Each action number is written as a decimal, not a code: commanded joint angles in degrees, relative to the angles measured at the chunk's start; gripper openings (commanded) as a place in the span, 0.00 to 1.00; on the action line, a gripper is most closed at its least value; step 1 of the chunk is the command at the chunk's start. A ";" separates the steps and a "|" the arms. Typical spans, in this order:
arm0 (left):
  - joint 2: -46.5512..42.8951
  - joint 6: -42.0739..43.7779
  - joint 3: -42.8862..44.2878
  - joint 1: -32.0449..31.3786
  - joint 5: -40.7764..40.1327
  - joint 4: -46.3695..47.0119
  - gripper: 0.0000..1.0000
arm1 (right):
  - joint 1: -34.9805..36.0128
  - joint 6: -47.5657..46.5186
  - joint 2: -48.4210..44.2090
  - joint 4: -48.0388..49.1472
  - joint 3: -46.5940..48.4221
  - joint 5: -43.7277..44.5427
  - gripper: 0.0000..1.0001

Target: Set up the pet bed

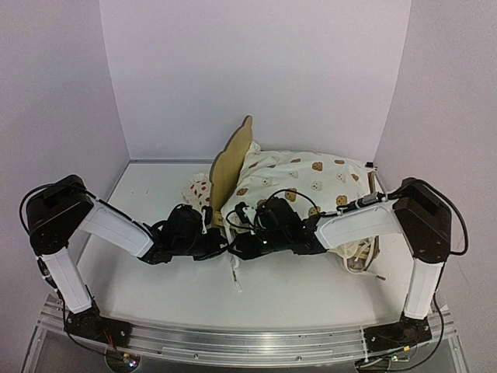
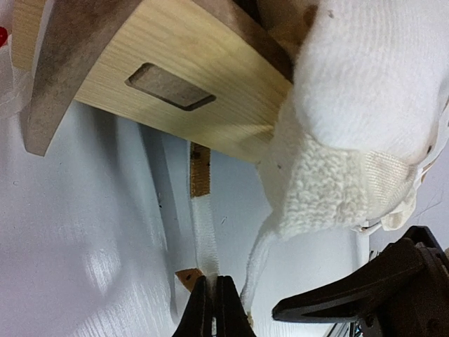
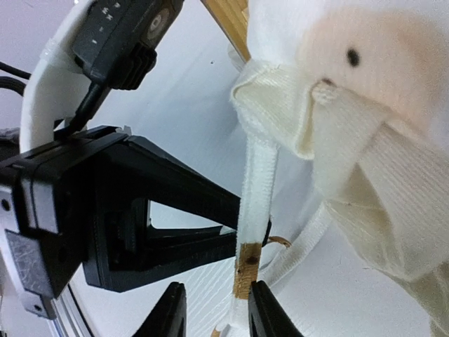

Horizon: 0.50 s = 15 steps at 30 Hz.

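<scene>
The white counter (image 1: 155,287) is carrying everything, and both arms are reaching in towards its middle. The cream cushion (image 1: 311,179) with the brown bear-face print is the biggest soft thing. It is lying across the middle and right of the counter and is hiding most of the bed under it.

The pet bed (image 1: 231,159) of light plywood is standing in the middle of the counter, towards the back. Its headboard is rising at the left end of the cushion, with a rounded ear shape at its top. In the left wrist view its panel is showing pale straight grain, dark brown cut edges and one rounded rectangular recess.

The small white pillow (image 1: 199,190) with red strawberries is lying just beside the headboard, on its left.

A white woven tie strap (image 2: 205,232) with a brown end is hanging down from the corner of the cushion. The left gripper (image 2: 212,309) is pinching this tie strap with its fingers fully together. The right gripper (image 3: 216,302) is standing partly apart, and the brown end is passing between its fingers without being clamped.
</scene>
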 commanded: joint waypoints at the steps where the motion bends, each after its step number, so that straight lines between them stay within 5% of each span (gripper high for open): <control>1: 1.10 2.04 3.06 0.66 0.87 2.70 0.00 | -0.36 -3.70 -5.30 -1.29 -1.29 1.25 0.39; 4: 1.72 2.29 3.40 0.92 1.17 2.77 0.00 | -0.41 -5.82 -5.94 -2.58 -1.97 5.37 0.39; 9: 2.03 2.50 3.65 1.10 1.50 2.88 0.00 | -0.39 -8.61 -3.89 -3.89 -1.47 12.47 0.22; 15: 1.90 2.76 3.86 1.29 1.64 2.59 0.00 | -0.36 -9.75 0.48 -4.71 1.63 11.64 0.14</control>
